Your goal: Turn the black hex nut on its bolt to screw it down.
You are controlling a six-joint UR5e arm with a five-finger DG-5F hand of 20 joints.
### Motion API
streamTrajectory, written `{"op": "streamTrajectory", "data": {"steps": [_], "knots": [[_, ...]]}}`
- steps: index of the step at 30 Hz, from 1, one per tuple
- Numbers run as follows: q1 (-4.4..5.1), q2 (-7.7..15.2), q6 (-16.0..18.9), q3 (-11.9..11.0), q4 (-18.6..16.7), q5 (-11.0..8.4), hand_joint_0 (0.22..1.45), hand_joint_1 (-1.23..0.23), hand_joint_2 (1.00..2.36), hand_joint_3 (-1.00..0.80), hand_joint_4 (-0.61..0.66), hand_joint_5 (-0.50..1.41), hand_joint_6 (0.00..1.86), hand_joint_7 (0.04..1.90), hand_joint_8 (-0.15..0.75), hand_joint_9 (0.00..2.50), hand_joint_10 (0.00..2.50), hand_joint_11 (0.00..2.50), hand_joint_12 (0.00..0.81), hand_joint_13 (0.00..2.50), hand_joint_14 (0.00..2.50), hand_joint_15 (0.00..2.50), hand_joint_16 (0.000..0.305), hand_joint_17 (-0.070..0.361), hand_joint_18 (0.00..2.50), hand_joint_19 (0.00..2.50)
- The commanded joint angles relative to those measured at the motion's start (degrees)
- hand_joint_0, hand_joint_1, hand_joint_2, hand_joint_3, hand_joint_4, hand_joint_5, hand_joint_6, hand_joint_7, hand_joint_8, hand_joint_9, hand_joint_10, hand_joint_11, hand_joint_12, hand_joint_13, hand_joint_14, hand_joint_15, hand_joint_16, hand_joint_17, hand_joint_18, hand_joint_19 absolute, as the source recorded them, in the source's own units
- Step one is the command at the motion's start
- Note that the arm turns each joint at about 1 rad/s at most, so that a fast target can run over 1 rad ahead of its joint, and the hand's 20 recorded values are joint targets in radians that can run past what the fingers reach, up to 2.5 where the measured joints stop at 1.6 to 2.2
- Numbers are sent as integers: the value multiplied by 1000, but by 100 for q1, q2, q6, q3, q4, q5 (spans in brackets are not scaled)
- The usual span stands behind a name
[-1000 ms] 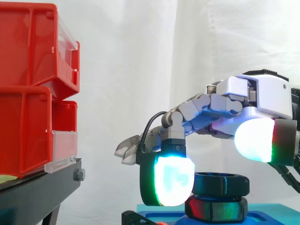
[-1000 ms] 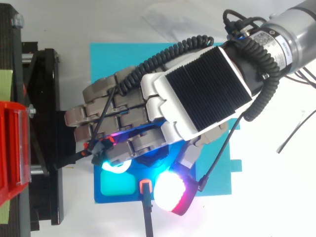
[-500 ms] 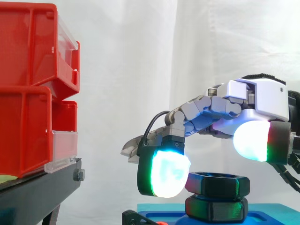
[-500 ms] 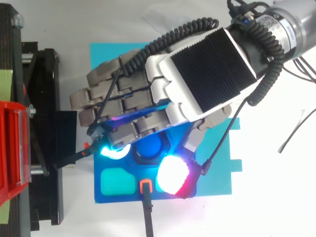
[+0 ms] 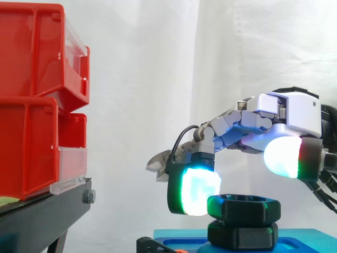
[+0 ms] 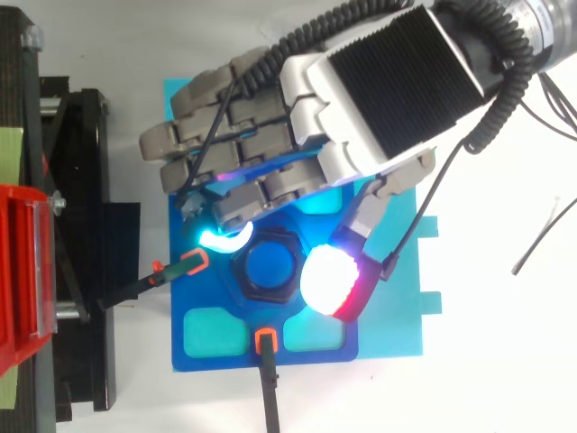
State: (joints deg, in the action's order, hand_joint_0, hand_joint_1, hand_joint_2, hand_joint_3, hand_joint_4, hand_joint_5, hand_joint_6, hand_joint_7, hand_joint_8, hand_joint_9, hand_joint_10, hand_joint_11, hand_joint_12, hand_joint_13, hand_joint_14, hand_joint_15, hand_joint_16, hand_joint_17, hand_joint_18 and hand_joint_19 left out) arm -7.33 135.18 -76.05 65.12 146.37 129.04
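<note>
Hovering hand [image 6: 379, 86] over black hex nut [image 5: 243, 206], base [image 6: 209, 336] cropped

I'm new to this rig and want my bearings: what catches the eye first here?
The hand reaches in from the right, its glowing pads flanking the black hex nut: a cyan-green one at the nut's left, a white one higher on the right. The nut sits on a blue bolt in a blue fixture; red bins stack at far left.
</note>
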Motion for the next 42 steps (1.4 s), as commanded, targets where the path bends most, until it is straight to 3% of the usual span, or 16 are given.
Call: {"op": "streamTrajectory", "data": {"steps": [1, 8, 12, 16, 24, 30, 35, 42], "knots": [[-93, 0, 64, -8, -91, 121, 512, -288, 1000, -500, 290, -52, 732, 884, 349, 611, 6, 228, 360, 435, 3, 68, 55, 123, 455, 457], [-128, 0, 345, -70, -197, 218, 513, -288, 1000, -500, 307, -57, 698, 905, 348, 619, 8, 229, 361, 447, 3, 73, 54, 122, 457, 459], [-31, 0, 372, -369, -74, 279, 512, -289, 1000, -500, 314, -64, 658, 939, 353, 627, 6, 237, 361, 449, 4, 72, 55, 123, 463, 455], [100, 0, 363, -509, 58, 156, 505, -308, 1000, -500, 327, -63, 527, 1112, 349, 618, 6, 234, 366, 448, 3, 76, 55, 124, 467, 463], [364, 0, 328, -500, 146, -186, 488, -555, 1000, -500, 372, -88, 500, 1058, 380, 581, 5, 254, 417, 437, 2, 74, 67, 151, 482, 441], [540, 0, 205, -500, 366, -389, 507, -647, 1016, -500, 407, -87, 514, 1033, 402, 569, 5, 261, 444, 444, 4, 73, 73, 165, 504, 428], [645, 0, -42, -369, 392, -503, 486, -631, 1000, -500, 411, -94, 534, 1000, 398, 547, 5, 263, 444, 429, 2, 76, 74, 165, 498, 439], [681, 0, -50, -351, 331, -512, 421, -522, 1000, -500, 403, -95, 530, 1011, 389, 547, 5, 271, 432, 424, 2, 77, 70, 158, 481, 443]]}}
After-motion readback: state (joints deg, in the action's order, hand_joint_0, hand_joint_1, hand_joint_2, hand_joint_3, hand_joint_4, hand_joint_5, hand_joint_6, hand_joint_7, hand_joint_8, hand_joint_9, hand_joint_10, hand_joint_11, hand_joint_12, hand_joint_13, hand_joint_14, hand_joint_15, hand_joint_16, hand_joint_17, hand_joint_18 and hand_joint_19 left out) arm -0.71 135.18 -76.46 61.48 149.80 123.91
